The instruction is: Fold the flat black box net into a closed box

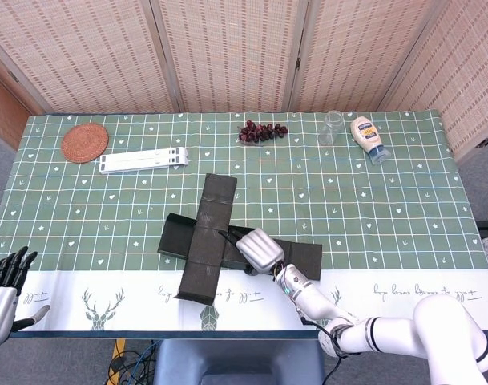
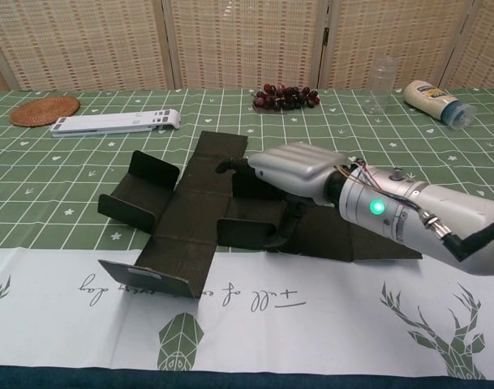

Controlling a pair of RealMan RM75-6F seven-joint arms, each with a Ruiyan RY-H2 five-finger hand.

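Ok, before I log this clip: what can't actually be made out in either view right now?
- Right hand fingertips: mostly hidden in the head view by the hand's own back, and whether they touch or grip the black box net is unclear.
- Net panel under that hand: covered in the head view.
- Left hand: cut off by the head view's edge, absent from the chest view.
- Mayonnaise bottle label: too small.

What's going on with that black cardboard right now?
Right hand on the black box net, fingers at a raised flap. Left hand idle, open, over the table's front left corner. Net still mostly flat. Nothing blocking.

woven coaster (image 1: 85, 142) | white stand (image 1: 143, 160) | grapes (image 1: 262, 131) | glass (image 1: 332, 127) | mayonnaise bottle (image 1: 369, 138), lying
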